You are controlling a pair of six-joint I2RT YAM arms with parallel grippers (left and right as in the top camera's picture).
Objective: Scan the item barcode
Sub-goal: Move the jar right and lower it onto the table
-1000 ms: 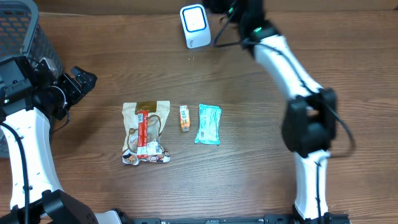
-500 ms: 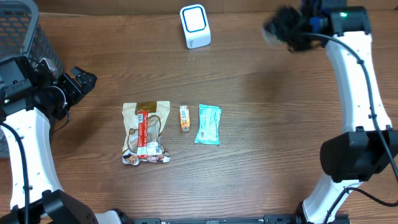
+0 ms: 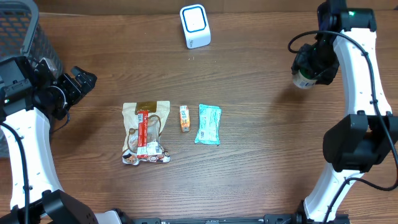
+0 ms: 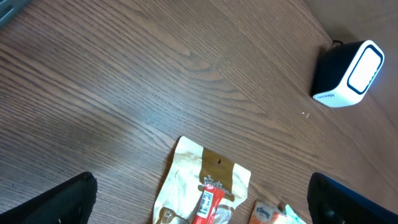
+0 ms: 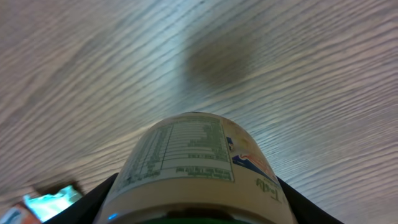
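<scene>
Holding a small round bottle (image 3: 303, 80) at the upper right of the overhead frame, the right jaws are clamped on its sides, well apart from the scanner (image 3: 195, 26) that stands at top centre of the bench (image 3: 261, 162). The right wrist view shows the bottle's label (image 5: 186, 152) curving toward the camera with a panel of fine print. Whether a barcode sits on it cannot be told. The left jaws stand wide apart and empty at the left edge, near a mesh basket (image 3: 25, 31). A snack bag (image 3: 145, 132), a small orange packet (image 3: 184, 117) and a teal packet (image 3: 208, 124) lie in a row at mid-frame.

The bottle looks rigid and light, probably plastic, and its smooth label could slip in a loose hold. A firm hold across the body at one end, leaving the label bare, seems the sound one. Scanning will likely call for turning the curved label squarely toward the scanner's window.
</scene>
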